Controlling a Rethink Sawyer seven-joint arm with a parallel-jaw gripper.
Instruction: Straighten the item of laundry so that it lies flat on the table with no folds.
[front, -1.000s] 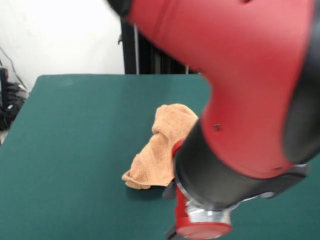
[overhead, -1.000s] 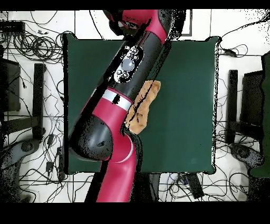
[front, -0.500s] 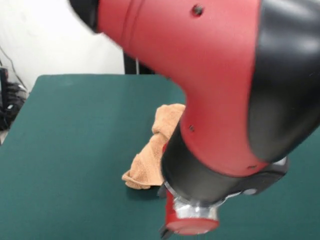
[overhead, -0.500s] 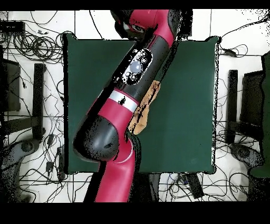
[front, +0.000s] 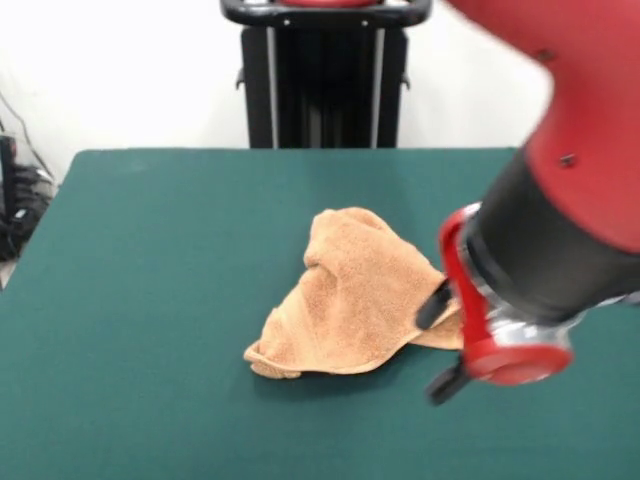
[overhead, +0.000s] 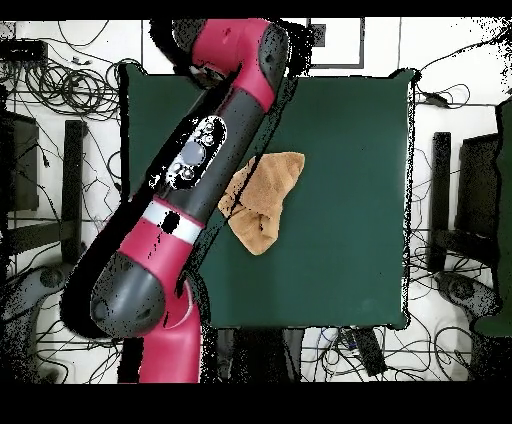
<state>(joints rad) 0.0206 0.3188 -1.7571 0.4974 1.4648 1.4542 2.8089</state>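
The towel (front: 352, 300) lies crumpled and folded over itself near the middle of the table (front: 150, 260), so flattening is all left to do. The arm (overhead: 200, 170) crosses at 9 o'clock of it; the gripper is open and empty.

front camera looks low across the table (front: 150, 300); overhead camera looks straight down; both share the table.

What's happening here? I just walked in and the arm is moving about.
A red and black robot arm reaches across a green table where an orange towel lies crumpled and folded over itself, not flat. Nothing visibly holds the towel. The arm's hand is clearly visible, open and empty.
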